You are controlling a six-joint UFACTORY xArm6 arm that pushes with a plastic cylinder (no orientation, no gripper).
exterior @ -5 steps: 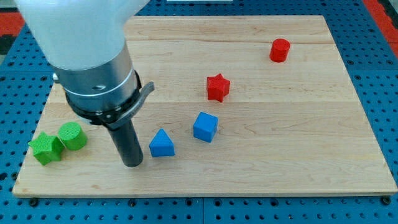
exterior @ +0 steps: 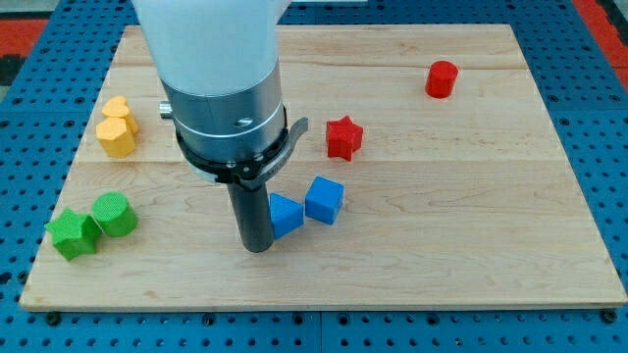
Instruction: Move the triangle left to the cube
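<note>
The blue triangle sits a little nearer the desk's bottom edge than its middle, and left of centre. It already lies just beside the blue cube, on the cube's left side; the two look to be touching or nearly so, though the seam between them is too tight to call.

My tip is pressed up against the triangle's left face, slightly toward the desk's bottom edge from it. So the triangle lies to the right of my tip and a touch toward the top edge, with the cube directly beyond it on the same line. No long axis shows on the triangle from here; part of it is hidden behind the rod.

There is no claw on this arm, only the rod, so nothing opens, closes or clamps. The tip holds nothing and merely bears on the triangle's side.

Judging by how things lie, the task looks nearly or fully done. Any further push rightward would risk shoving the cube along with the triangle.
</note>
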